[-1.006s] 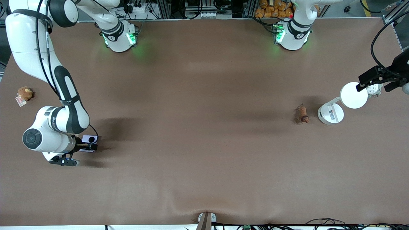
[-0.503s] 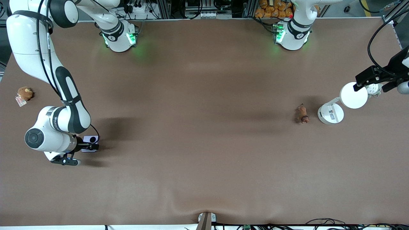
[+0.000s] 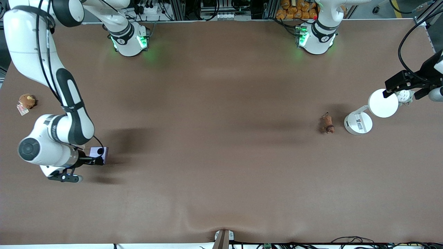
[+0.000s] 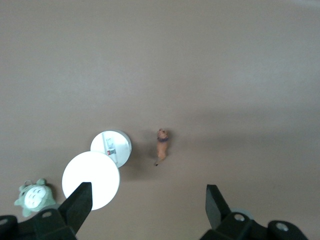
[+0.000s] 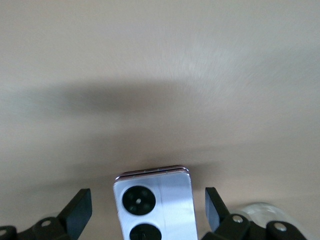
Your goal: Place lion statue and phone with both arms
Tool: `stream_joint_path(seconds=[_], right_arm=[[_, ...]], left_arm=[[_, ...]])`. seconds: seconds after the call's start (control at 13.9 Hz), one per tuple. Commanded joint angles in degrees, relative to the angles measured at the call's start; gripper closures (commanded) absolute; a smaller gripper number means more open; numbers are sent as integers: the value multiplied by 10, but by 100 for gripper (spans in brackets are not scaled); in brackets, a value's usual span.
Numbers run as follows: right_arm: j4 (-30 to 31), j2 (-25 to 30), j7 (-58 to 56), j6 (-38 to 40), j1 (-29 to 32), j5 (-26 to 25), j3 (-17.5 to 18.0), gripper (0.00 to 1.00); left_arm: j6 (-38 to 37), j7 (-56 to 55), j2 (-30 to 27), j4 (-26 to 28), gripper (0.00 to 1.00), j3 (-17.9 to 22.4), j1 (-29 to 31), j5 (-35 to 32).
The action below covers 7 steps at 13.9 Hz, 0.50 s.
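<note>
Looks like a robotics lab, not a home or shop. Two white arm bases (image 3: 129, 39) bolted along one edge of a big table (image 3: 221, 86) under a brown cloth, green status lights glowing. Cable bundles (image 3: 346, 242) trailing off the near edge, aluminium framing (image 3: 180, 8) and power strips crammed just past the bases.

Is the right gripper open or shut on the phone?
Open. The right gripper has its fingers spread clear of the phone, which lies flat between them.
</note>
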<state>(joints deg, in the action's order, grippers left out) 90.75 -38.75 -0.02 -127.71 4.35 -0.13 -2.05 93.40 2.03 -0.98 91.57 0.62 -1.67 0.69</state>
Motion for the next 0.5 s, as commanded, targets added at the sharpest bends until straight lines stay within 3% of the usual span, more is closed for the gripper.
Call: stream_joint_path(seconds=[0.0, 0.43], right_arm=[[14, 89, -23, 65, 4, -6, 7, 0], [14, 260, -24, 240, -11, -3, 10, 0]], left_arm=[[-18, 8, 1, -8, 0, -11, -1, -21], [-19, 4, 1, -8, 0, -12, 3, -19]])
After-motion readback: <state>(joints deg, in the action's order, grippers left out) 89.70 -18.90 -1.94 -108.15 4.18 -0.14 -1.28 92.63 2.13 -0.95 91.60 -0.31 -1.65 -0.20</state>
